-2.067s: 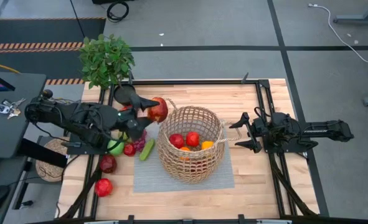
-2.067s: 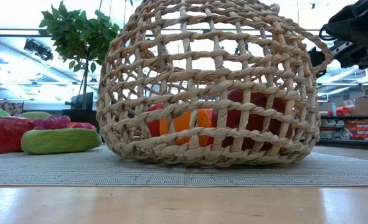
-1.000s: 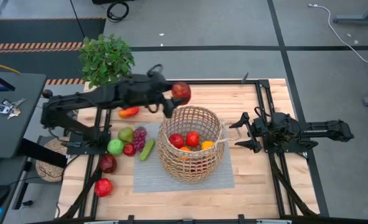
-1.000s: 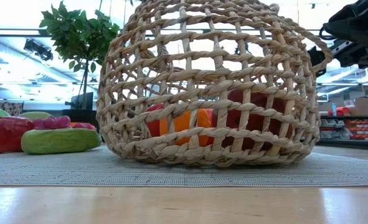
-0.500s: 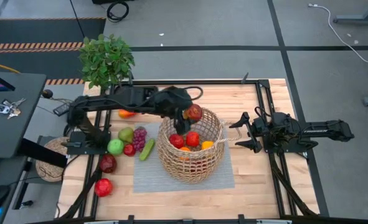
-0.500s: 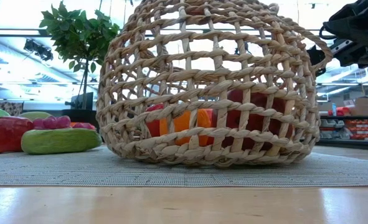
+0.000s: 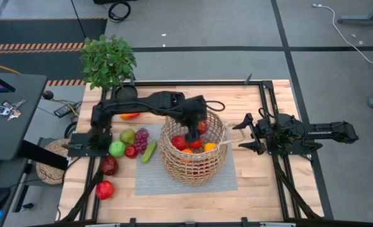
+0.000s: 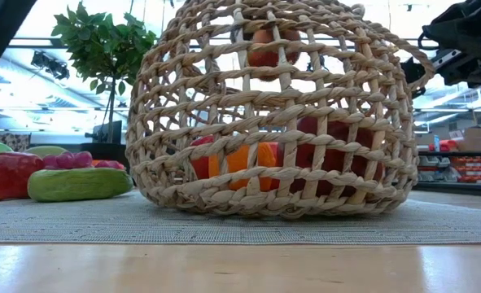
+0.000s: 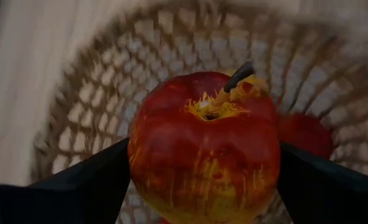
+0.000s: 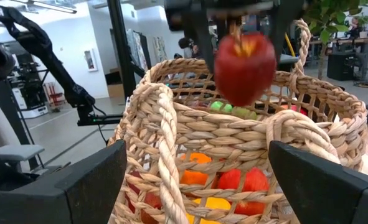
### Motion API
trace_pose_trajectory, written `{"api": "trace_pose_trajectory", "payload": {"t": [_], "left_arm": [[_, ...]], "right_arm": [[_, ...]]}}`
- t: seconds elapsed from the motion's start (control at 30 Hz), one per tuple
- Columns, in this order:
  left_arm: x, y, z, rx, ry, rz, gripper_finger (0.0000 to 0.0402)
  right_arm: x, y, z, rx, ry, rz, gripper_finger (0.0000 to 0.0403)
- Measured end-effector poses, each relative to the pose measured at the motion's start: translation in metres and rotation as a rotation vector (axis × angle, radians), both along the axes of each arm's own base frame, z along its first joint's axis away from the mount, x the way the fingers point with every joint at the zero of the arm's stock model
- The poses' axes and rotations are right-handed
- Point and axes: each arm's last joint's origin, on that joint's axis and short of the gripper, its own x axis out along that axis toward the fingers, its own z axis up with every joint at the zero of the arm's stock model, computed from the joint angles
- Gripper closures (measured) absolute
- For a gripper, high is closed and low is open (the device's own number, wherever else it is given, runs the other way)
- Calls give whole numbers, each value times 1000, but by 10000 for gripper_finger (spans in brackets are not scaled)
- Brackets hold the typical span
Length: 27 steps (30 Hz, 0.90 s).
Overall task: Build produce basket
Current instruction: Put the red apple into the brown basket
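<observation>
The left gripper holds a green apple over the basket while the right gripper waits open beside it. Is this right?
Not quite. The apple in the left gripper is red, as the left wrist view shows. The rest holds: it is over the basket, and the right gripper waits open beside it.

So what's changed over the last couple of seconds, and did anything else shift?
The left gripper, shut on a red apple, swung from beside the loose fruit across to the basket and lowered the apple into its mouth; not released yet. The right gripper stayed open beside the basket. Basket, its contents, cucumber and grapes did not move.
</observation>
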Motion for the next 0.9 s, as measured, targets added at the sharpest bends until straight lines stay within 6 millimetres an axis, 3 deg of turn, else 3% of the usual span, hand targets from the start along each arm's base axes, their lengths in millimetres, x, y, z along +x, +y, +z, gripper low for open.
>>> {"api": "trace_pose_trajectory", "payload": {"t": [0.3, 0.63, 0.9], "left_arm": [[15, -1, -43, 73, 164, -194, 49], [12, -1, -56, 193, 285, -478, 49], [8, 0, -64, 212, 374, -494, 49]], "right_arm": [[0, 0, 0, 0, -5, 1, 9], [0, 0, 1, 0, -6, 1, 9], [0, 0, 1, -1, -8, 1, 9]]}}
